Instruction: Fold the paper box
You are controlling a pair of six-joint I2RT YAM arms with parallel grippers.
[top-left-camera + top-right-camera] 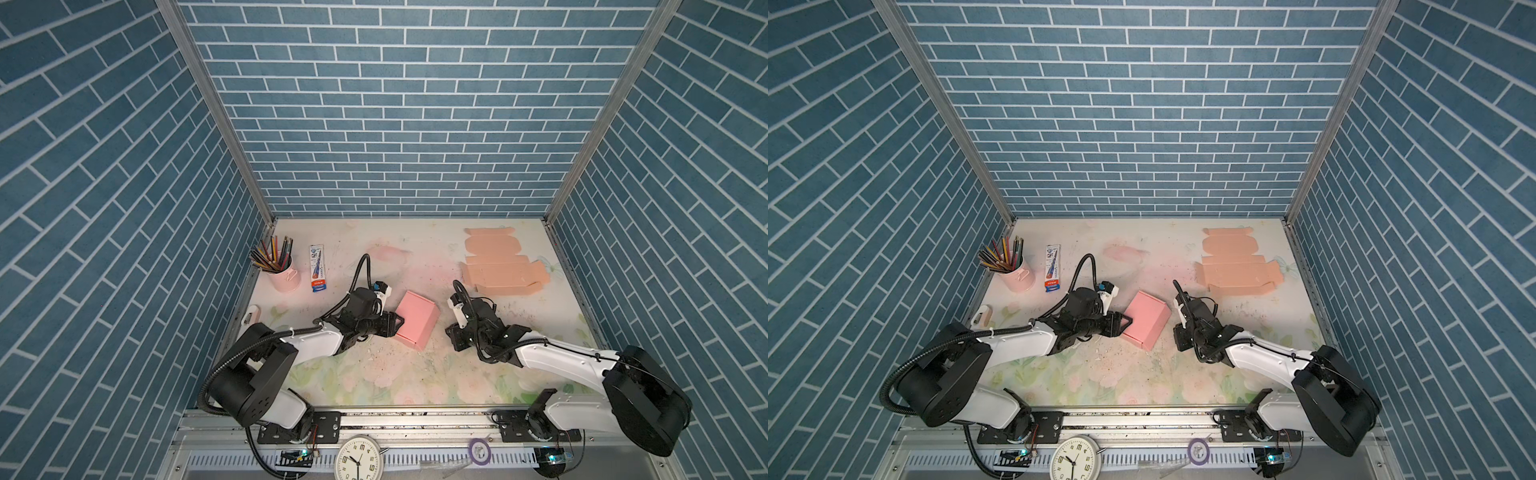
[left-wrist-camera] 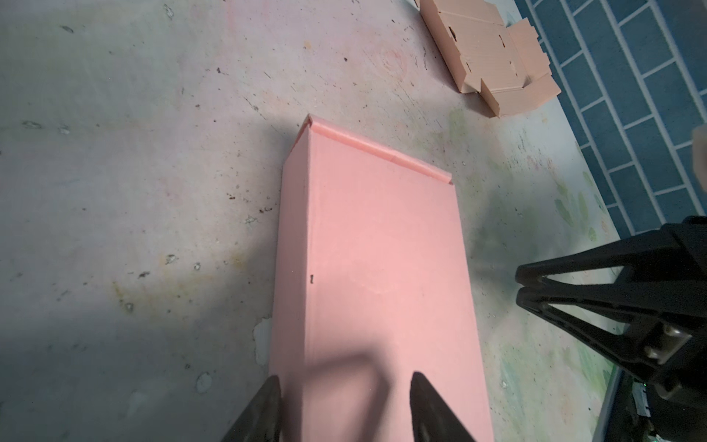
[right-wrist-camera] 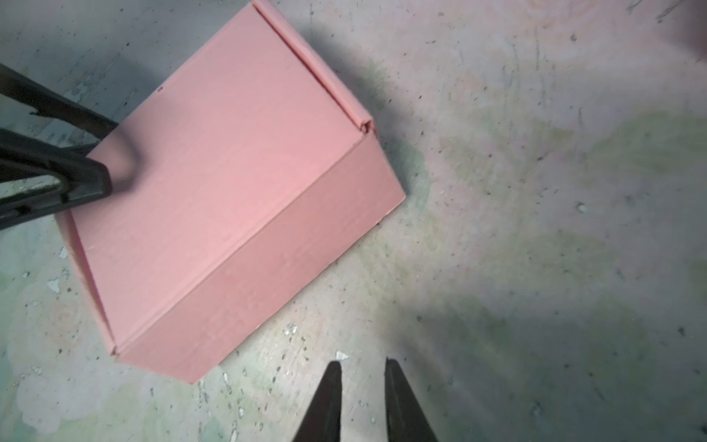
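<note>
The matte pink paper box (image 1: 417, 319) is a closed cuboid; left fingers (image 2: 264, 413) spread at its edge, right fingers (image 3: 325, 405) narrowly parted.

Box (image 1: 417, 319) mid-table (image 1: 374, 374), left claw (image 1: 400, 324) at its left edge, right claw (image 1: 453, 334) apart, right; sheets (image 1: 498, 266) back right, cup (image 1: 283, 272) back left.

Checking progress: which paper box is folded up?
The pink box in the middle, closed into shape; the peach blanks at the far right lie flat, unfolded.

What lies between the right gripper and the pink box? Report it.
Only bare table separates right gripper from pink box, per the right wrist view.
</note>
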